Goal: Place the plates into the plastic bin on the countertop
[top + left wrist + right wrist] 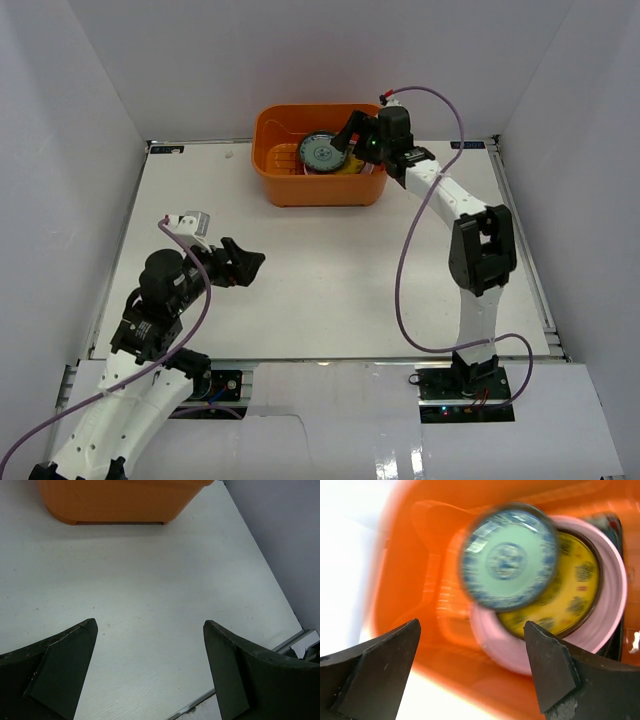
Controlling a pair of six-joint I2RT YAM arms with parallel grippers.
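Closest to the left wrist camera, the left gripper [150, 625] stands wide, its two dark fingers [60, 670] well apart with only bare countertop [150, 570] between them; it holds nothing; the orange bin [120, 500] shows at the top of that view, well apart from the fingers. From above, the left gripper [245, 262] hangs over the near left part of the countertop [330, 290], pointing right, while the bin [320, 190] sits at the far edge, about midway between the white walls [300, 60]; the right arm reaches out to it, and the right gripper [347, 135] is over the bin's right half, just beside the small teal plate [322, 154]. In the right wrist view the right gripper [470, 625] is also spread wide and grips nothing; its fingers [550, 665] frame the bin's inside from above; the teal plate [507, 555], round with a blue patterned rim, is blurred, and overlaps the left side of the amber plate [570, 595]; whether it rests flat on that plate or is clear of it cannot be told; the amber plate lies inside the pink plate [612, 600], whose rim rings it; a dark edge [616, 525] peeks out beyond the pink rim at the far right, too little of it showing to say which dish it is; all of these are inside the bin [420, 555]; a purple cable [400, 280] loops along the right arm.
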